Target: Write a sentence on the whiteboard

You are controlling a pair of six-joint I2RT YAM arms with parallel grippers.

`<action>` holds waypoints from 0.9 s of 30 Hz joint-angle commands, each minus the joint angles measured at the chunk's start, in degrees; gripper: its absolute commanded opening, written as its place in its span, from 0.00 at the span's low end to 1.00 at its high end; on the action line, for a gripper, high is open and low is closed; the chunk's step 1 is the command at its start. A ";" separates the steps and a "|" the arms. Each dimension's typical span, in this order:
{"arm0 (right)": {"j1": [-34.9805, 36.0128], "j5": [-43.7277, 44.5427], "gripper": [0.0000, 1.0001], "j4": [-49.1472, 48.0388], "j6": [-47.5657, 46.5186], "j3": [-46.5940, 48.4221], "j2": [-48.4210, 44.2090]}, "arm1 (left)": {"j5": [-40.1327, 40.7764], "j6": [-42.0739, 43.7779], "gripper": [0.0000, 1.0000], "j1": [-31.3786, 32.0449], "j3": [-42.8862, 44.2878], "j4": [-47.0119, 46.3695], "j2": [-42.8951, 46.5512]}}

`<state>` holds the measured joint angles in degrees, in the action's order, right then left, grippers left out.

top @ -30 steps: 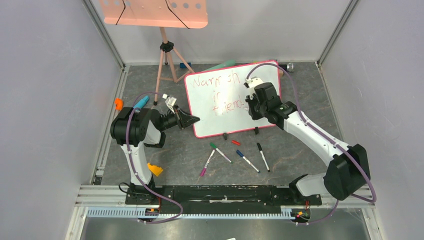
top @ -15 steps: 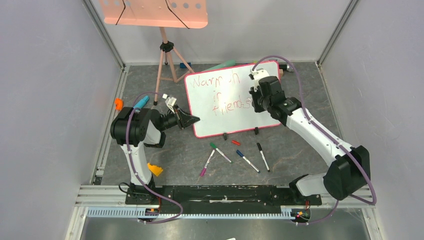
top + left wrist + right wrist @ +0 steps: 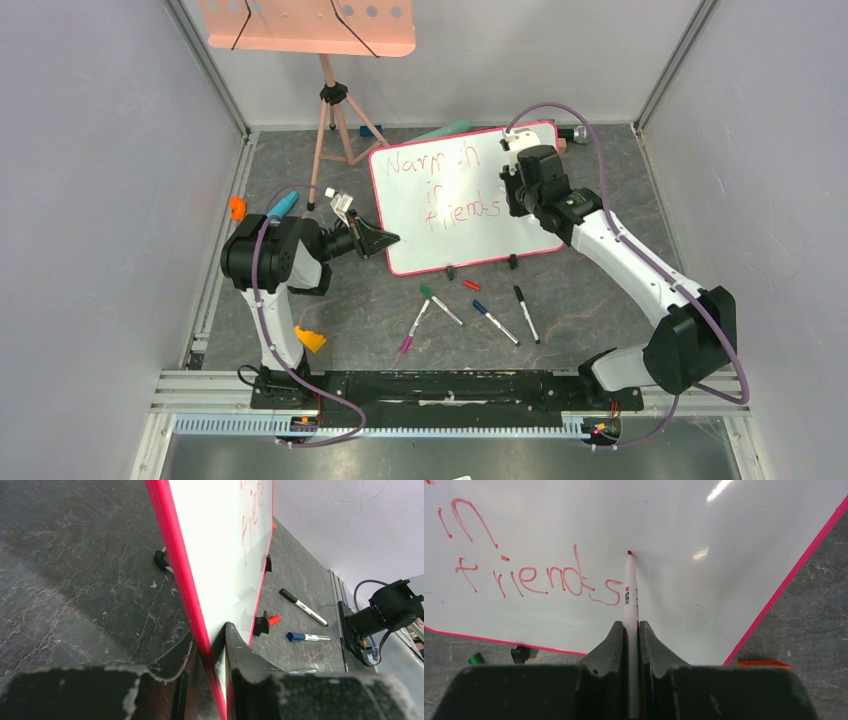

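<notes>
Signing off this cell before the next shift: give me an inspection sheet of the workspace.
Surface: dark veined table.
Job's things: whiteboard standing on black clip feet; sentence in red, last word reading friends.
Clutter: four loose markers and a red cap in front of the whiteboard; two orange pieces at left.
Grippers: left gripper shut on the whiteboard's rim; right gripper shut on a red marker, tip at the whiteboard.
Cables: purple cable along each arm, the right one arcing above the whiteboard's far corner.
Surroundings: grey walls; salmon tray on a tripod at the back.

Bright even light, glare on whiteboard (image 3: 684, 525)
</notes>
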<state>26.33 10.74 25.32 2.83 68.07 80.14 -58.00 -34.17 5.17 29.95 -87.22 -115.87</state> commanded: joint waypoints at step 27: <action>-0.47 -0.59 0.00 -0.98 2.27 -8.31 -2.92 | 7.38 6.21 0.07 -1.04 1.01 -1.99 -1.92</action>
<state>26.17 8.71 24.91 4.91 58.61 76.12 -58.11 -34.17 5.17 30.06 -87.24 -115.87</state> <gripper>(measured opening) 0.118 0.259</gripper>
